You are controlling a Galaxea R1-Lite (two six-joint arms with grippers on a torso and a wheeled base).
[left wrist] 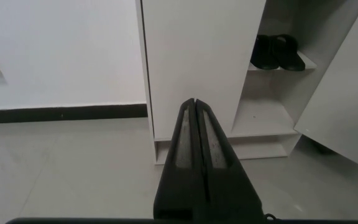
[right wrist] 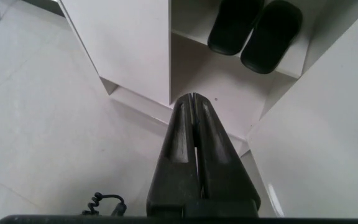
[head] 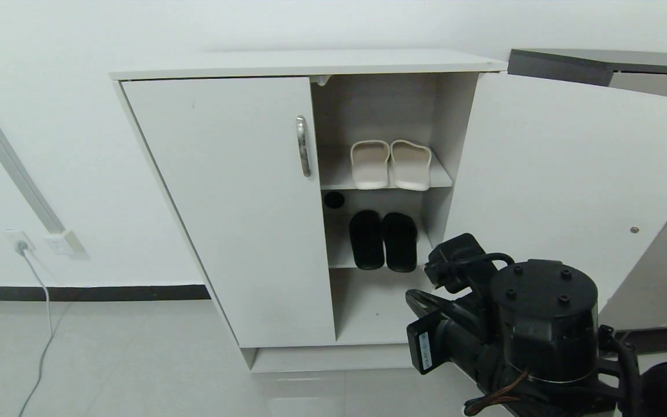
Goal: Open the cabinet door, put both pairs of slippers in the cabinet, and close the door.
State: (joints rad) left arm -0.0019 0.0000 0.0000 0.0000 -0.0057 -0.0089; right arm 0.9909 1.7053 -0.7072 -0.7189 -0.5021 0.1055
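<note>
Left gripper [left wrist: 194, 107] and right gripper [right wrist: 194, 99] were both shut before the open cabinet [head: 310, 61]; white slippers [head: 390, 165] sat at the front edge of the upper shelf [head: 333, 174], black slippers [head: 383, 240] at that of the middle shelf [head: 338, 255].

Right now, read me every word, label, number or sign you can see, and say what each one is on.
Nothing here can be read.
Print on the sticker on the right arm: too small to read.
On the cabinet, white slippers, black slippers and wall socket: no text visible.
</note>
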